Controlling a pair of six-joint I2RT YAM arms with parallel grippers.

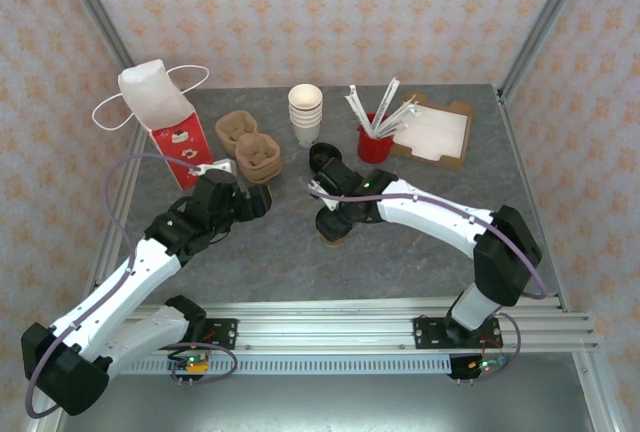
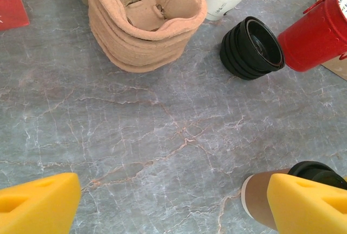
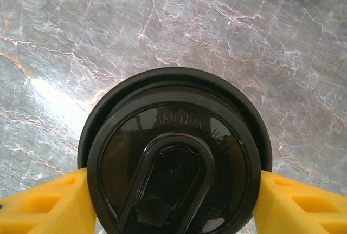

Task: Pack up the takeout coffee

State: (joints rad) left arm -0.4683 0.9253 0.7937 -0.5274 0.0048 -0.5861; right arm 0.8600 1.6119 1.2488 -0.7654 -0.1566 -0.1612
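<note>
1. The takeout coffee (image 3: pixel 173 153) is seen upright on the counter (image 3: pixel 227 23), lid on, mid-counter in front of the loose black lids (image 2: pixel 252 47). It is not yet packed.
2. The right gripper (image 3: pixel 172 179) is placed over the cup, one yellow finger at each side just under the lid rim. Whether the cup is actually pinched cannot be told.
3. The left gripper (image 2: pixel 173 190) is held wide open with nothing in it, well above bare counter just beside the coffee.
4. Judged progress: early. The lift, the carry and the packing are all left to be done.
5. The red-and-white bag (image 1: pixel 160 117) is stood upright at the far left, well apart from the cup; its inside cannot be made out.
6. The pulp cup carriers (image 2: pixel 141 17) are stacked, and the top wells are seen empty.
7. The red pot (image 1: pixel 375 144) is filled with stirrers.
</note>
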